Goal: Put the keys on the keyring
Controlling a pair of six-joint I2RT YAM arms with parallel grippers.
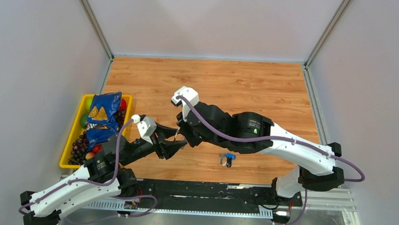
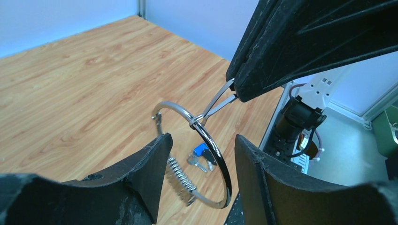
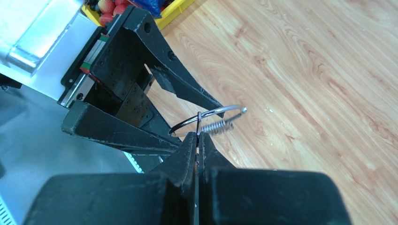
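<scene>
Right wrist view: right jaws clamped on silver loop [image 3: 199,123] threaded on keyring [image 3: 225,109]; left jaws flank it, grip unclear.

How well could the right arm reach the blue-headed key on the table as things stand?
Probably not yet: the blue-headed key lies unobstructed nearby, but the right end effector is shut on a silver loop at the keyring.
</scene>
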